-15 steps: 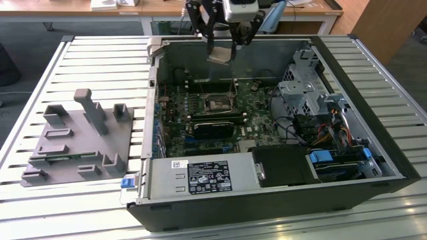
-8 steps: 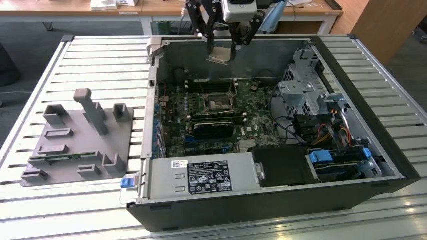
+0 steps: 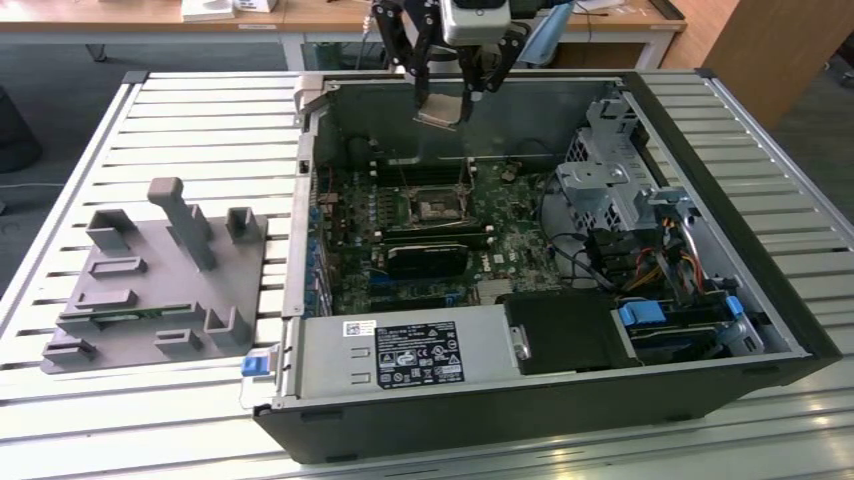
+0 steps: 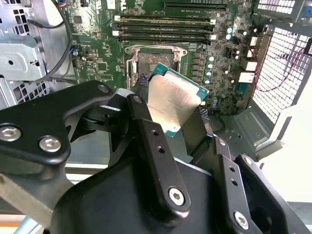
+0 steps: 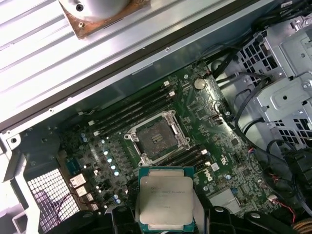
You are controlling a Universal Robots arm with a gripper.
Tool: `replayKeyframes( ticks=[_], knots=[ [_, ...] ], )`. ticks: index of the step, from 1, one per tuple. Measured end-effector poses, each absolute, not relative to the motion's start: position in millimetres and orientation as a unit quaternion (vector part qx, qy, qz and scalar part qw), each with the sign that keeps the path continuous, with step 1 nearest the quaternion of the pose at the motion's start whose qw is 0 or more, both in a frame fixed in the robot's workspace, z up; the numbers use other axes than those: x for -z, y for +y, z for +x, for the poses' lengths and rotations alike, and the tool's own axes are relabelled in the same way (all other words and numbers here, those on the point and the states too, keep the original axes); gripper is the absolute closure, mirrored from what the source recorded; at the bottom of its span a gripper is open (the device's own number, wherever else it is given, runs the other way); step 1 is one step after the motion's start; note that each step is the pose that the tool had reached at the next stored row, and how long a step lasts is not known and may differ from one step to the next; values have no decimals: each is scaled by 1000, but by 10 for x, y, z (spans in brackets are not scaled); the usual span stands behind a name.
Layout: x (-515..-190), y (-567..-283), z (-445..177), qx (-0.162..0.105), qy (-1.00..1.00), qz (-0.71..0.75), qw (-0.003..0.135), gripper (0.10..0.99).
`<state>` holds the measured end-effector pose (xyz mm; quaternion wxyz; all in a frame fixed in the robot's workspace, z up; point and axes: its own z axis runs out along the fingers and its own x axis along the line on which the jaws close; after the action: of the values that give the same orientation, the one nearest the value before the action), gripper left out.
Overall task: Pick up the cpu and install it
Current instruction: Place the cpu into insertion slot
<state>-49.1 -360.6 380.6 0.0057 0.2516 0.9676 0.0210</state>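
Exterior view: open computer case [image 3: 747, 300] lying on its side on a slatted metal table [image 3: 200, 110], green motherboard [image 3: 350, 240] facing up. Gripper [image 3: 445, 100] hangs over the far end of the case, well above the board. Jaws clamped on the cpu [image 3: 438, 113], 1 finger on each of 2 opposite edges. Chip tilted, clear of everything below it.

Second wrist view: black gripper [image 4: 170, 117], fingers [image 4: 195, 131] pinching the cpu [image 4: 173, 100]. Silvery lid faces the camera, green rim showing along the free edges. Beyond the chip sits the socket [image 4: 146, 63]: metal frame around a dark square, contact area uncovered.

First wrist view: cpu [image 5: 165, 200] held in the gripper [image 5: 165, 219], a finger [image 5: 199, 209] against each side. Socket [image 5: 157, 139] lies on the board well apart from the chip, no contact between them. Rows of long dark memory slots [image 5: 129, 111] flank the socket.

Other notes, exterior view:
- At the exterior view's left, a grey fixture block [image 3: 147, 290] with upright posts rests on the table beside the case; a thin green stick [image 3: 127, 315] lies in 1 of its slots
- Power supply [image 3: 400, 355] with a label against the near wall of the case
- At the exterior view's right, a metal drive cage [image 3: 601, 185] and a bundle of cables [image 3: 654, 265]
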Motion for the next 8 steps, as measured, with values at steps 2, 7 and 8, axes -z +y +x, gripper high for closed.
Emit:
replayKeyframes(
  ticks=[2, 7, 8],
  knots=[
    [-3805, -3606, -491, -21, 967, 255, 6, 561],
    [-3804, -3606, -491, -21, 965, 263, 6, 561],
    [-3804, -3606, -491, -21, 964, 264, 6, 561]
  ],
)
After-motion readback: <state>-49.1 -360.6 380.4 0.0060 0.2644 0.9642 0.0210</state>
